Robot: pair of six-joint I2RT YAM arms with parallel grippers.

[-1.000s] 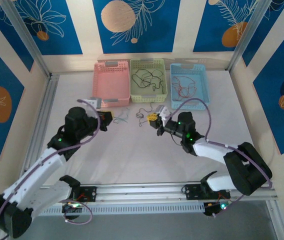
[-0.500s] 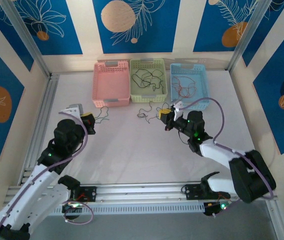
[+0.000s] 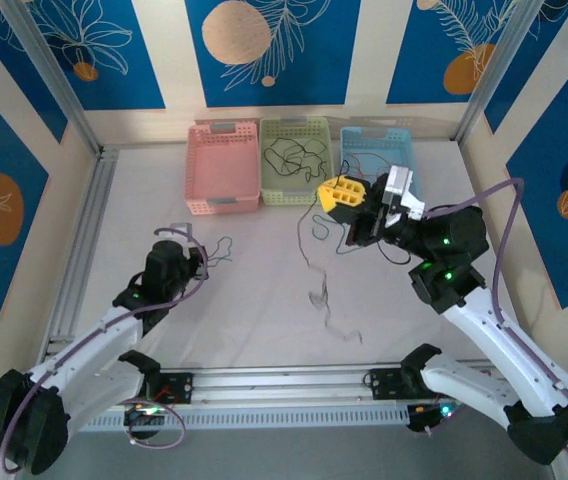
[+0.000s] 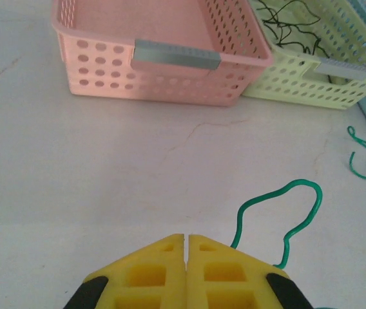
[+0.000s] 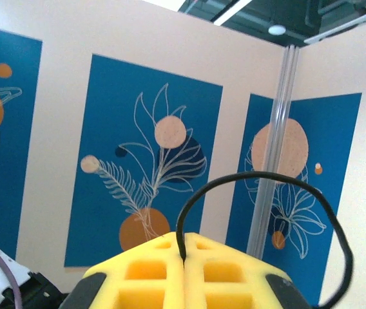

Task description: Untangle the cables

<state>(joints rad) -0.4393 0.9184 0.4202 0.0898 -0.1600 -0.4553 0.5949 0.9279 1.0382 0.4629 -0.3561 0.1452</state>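
Black cable (image 5: 267, 177) pinched in right tool (image 5: 184, 248), frame bottom; lift slowly so loops slip free. Left tool (image 4: 186, 241) closed on green cable (image 4: 286, 193).

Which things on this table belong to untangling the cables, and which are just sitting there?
Part of the job: black cable clamped in the right gripper; green cable at the left gripper; black cables in the green basket.
Just there, it seems: pink basket; blue basket; wall posters.
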